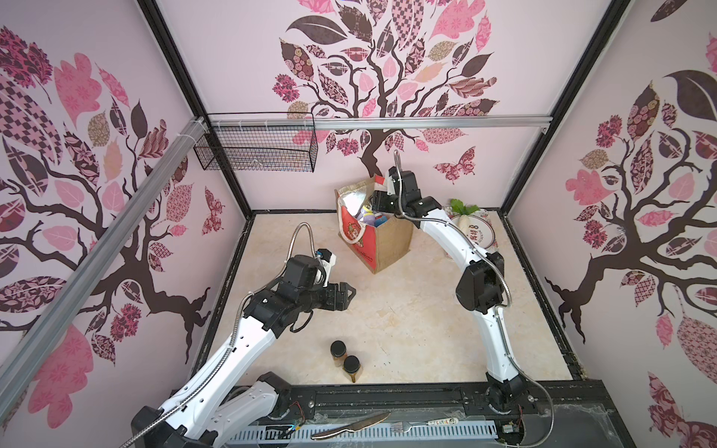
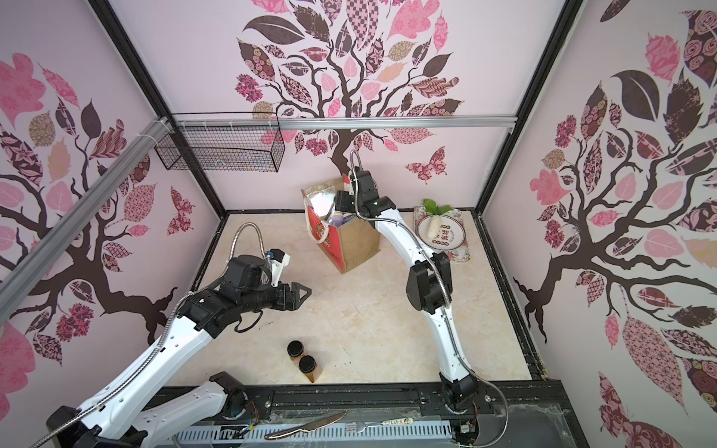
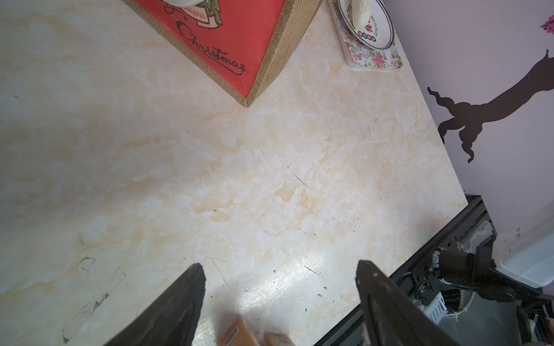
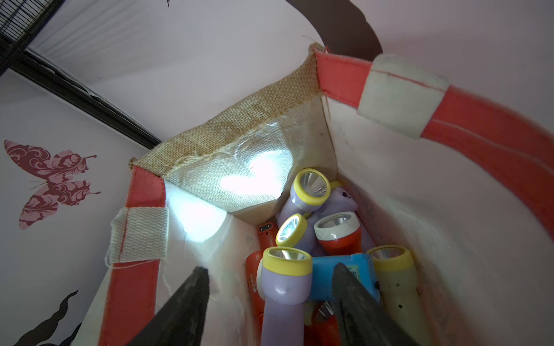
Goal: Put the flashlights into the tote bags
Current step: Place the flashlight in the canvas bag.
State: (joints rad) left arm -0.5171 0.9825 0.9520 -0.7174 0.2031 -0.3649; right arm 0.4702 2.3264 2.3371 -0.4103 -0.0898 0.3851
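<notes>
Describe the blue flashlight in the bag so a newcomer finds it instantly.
Find the tan tote bag with the red front, near the table's back edge, and look inside. Among the piled flashlights, the blue flashlight lies crosswise; it is the only blue one, its neighbours being lilac, red or pale green.

Two brown jars (image 2: 295, 349) side by side — radish (image 2: 432, 228) on a plate (image 2: 454, 225); wire basket (image 2: 221, 149) hanging.
</notes>
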